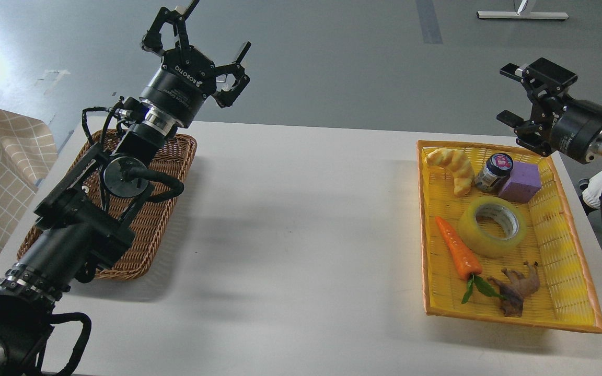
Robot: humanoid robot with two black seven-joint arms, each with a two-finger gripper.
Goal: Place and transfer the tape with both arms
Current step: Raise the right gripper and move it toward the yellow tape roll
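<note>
Lying flat, translucent yellow tape (491,226)

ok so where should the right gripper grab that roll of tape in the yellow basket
Probably from above. The tape lies flat in the yellow basket, core hole facing up, so one finger could go into the hole and the others outside its right wall. The carrot crowds its left side. The right gripper is open, beyond the basket.

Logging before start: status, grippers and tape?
Left gripper open, empty. Right gripper open, empty. Tape flat in yellow basket, carrot alongside.
</note>
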